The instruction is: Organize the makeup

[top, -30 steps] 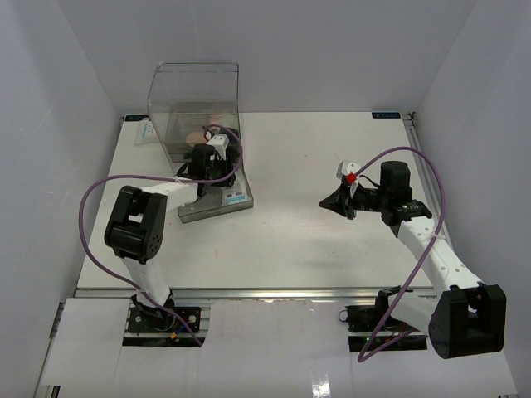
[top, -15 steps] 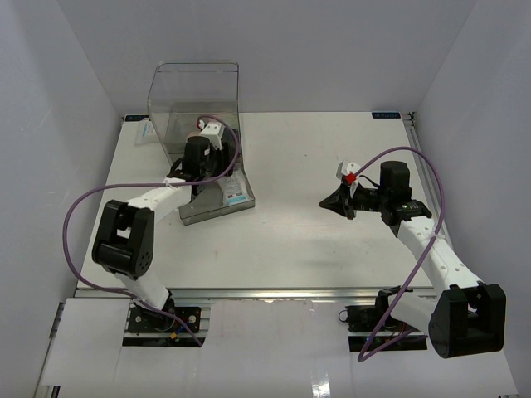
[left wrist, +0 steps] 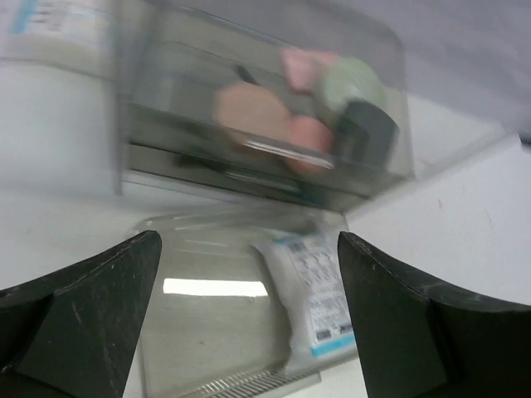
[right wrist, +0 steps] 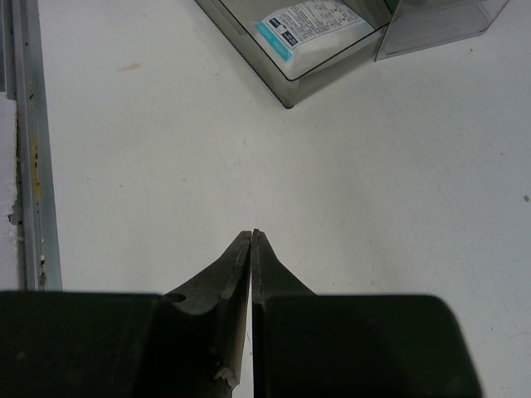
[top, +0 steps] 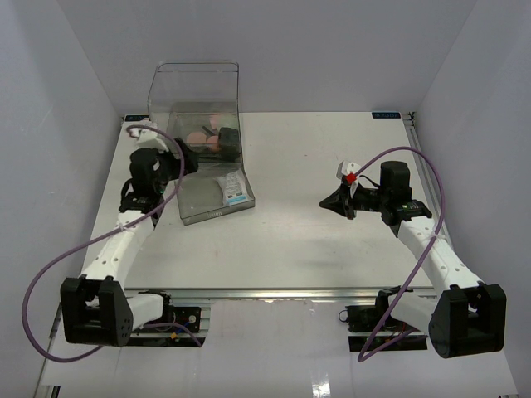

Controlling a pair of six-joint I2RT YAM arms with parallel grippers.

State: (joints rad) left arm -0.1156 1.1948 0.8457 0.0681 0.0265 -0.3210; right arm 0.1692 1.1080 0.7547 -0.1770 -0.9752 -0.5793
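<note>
The makeup point(top: 209, 135) lies inside the clear plastic box point(top: 195, 87) at the back left. In the left wrist view I see, through the box wall, round pink discs point(left wrist: 249, 116), a grey-green disc point(left wrist: 353, 83) and a black square compact point(left wrist: 365, 133). No brushes show clearly. My left gripper point(top: 189, 157) point(left wrist: 249, 240) is open and empty, hovering over the flat clear lid point(top: 199, 203) just in front of the box. My right gripper point(top: 333, 201) point(right wrist: 251, 234) is shut and empty over bare table at the right.
A white packet with a blue stripe point(top: 232, 189) point(left wrist: 319, 290) point(right wrist: 307, 25) lies in the flat lid. The box's back panel stands upright. White walls close in the table point(top: 315, 240) on three sides, and a metal rail point(right wrist: 25, 124) runs along its edge.
</note>
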